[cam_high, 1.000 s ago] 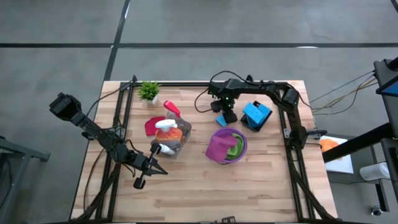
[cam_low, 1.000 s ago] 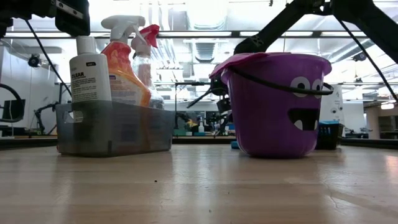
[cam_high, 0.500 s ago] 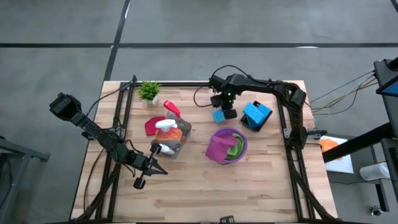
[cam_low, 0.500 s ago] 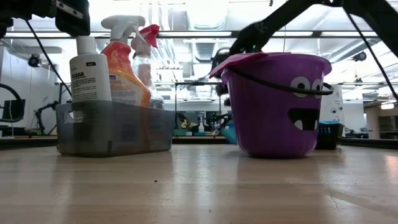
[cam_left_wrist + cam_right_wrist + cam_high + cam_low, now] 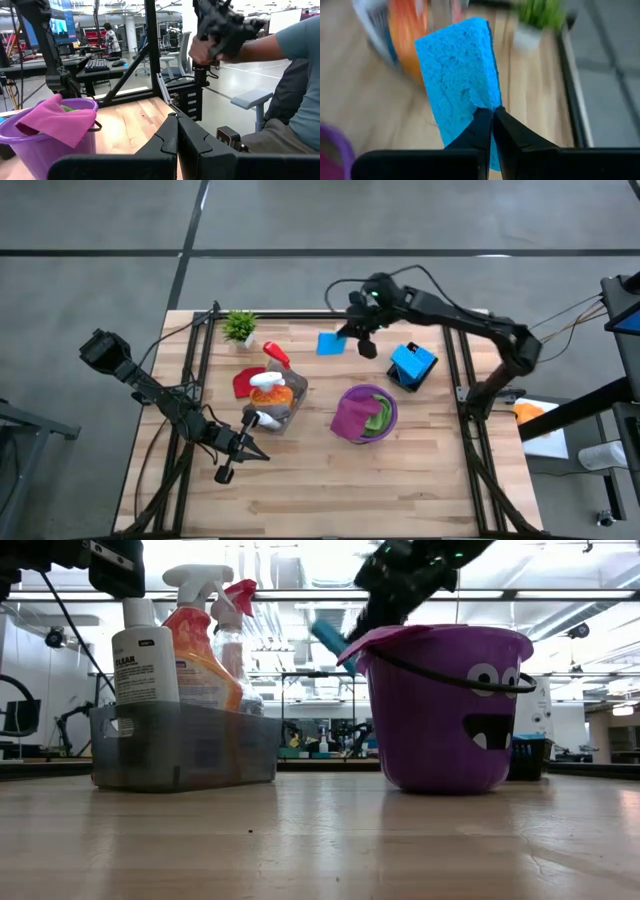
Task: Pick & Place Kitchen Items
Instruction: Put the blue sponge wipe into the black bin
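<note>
Sponge (image 5: 457, 70) is pinched by 1 edge in my right gripper (image 5: 492, 125), fingers shut tight on it, hanging out past the tips above the table. It's light and squishy, so a deeper mid-body grip would probably flop less.

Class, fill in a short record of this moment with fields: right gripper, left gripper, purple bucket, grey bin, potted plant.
right gripper: shut on the blue rectangular sponge, lifted above the wooden table
left gripper: shut, empty, held well above the table beside the grey bin
purple bucket: holds magenta cloth and green cloth
grey bin: holds orange spray bottle and other bottles
potted plant: at the table's far edge
</note>
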You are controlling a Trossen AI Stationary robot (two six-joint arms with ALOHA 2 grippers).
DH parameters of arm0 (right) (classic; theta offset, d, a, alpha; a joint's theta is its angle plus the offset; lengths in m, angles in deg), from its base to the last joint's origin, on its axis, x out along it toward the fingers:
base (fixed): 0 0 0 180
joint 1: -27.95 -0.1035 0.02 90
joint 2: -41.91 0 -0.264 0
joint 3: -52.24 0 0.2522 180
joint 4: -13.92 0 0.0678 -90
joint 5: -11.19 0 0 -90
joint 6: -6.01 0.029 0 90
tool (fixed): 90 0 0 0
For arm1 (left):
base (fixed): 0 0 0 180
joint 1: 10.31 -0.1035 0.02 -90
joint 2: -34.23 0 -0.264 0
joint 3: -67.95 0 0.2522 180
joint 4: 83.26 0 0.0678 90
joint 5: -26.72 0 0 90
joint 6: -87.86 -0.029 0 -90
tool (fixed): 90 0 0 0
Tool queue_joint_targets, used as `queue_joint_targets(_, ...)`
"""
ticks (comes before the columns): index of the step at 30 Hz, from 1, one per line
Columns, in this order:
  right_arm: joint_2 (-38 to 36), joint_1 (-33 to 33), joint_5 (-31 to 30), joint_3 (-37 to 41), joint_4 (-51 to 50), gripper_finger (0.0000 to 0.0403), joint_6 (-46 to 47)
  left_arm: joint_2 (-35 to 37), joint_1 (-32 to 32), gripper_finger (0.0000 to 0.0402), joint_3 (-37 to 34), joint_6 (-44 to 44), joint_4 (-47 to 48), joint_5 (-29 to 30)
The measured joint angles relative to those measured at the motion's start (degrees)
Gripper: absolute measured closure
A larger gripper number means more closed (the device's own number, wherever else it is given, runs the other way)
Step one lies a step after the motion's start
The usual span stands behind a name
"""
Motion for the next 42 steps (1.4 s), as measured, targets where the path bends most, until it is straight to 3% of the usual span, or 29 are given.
queue_joint_targets(5, -8.54, 0.1, 0.78, 14.12, 21.84, 0.0385, 9.66, 0.0, 0.04, 0.0401, 0.0, 0.0, 0.09, -0.02)
queue_joint_targets(10, -18.89, -0.5, -5.21, 25.72, 25.88, 0.0385, 13.77, 0.0, 0.04, 0.0401, 0.0, -0.01, 0.12, -0.04)
queue_joint_targets(15, -30.79, -1.9, -13.04, 30.9, 15.98, 0.0385, 15.02, 0.0, 0.04, 0.0401, 0.0, -0.04, 0.11, -0.04)
queue_joint_targets(23, -43.49, -2.85, -23.29, 27.05, -14.02, 0.0385, 20.6, 0.0, 0.04, 0.0401, 0.0, -0.12, 0.11, -0.04)
queue_joint_targets(28, -43.66, -2.7, -31.72, 26.56, -27.03, 0.0385, 23.74, 0.0, 0.04, 0.0401, 0.0, -0.4, -0.07, -0.04)
queue_joint_targets(42, -31.0, -2.17, -32.49, 27.57, -29.09, 0.0385, 24.74, 0.0, 0.22, 0.0401, 0.0, -0.41, -0.04, -0.59)
